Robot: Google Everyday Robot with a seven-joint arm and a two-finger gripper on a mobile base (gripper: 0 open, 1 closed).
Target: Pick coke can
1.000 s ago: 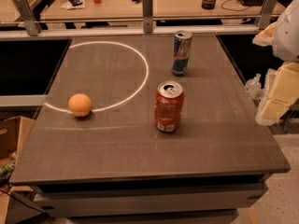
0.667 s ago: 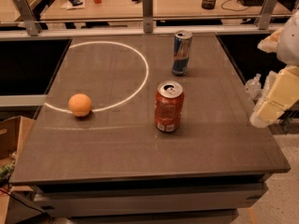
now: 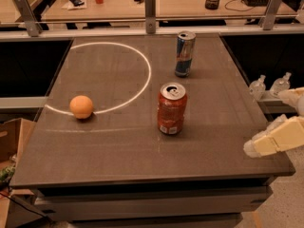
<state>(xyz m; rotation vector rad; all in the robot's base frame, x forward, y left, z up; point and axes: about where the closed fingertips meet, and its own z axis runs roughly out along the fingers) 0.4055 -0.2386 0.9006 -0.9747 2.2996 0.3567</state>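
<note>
The coke can (image 3: 171, 108) is red-orange with a silver top and pull tab. It stands upright near the middle of the dark table (image 3: 118, 146). My gripper (image 3: 256, 147) is cream-coloured and comes in from the right edge of the view. It hangs low over the table's right edge, well to the right of the can and a little nearer the front. It is apart from the can and holds nothing that I can see.
A taller slim blue-and-silver can (image 3: 184, 53) stands behind the coke can. An orange fruit (image 3: 81, 107) lies at the left on a white circle line (image 3: 142, 82). Two small bottles (image 3: 268, 85) stand beyond the right edge. A cardboard box (image 3: 10, 141) is at the lower left.
My gripper has moved down and to the left, from beside the table's right side to low over its right edge. The cans and the orange have not moved.
</note>
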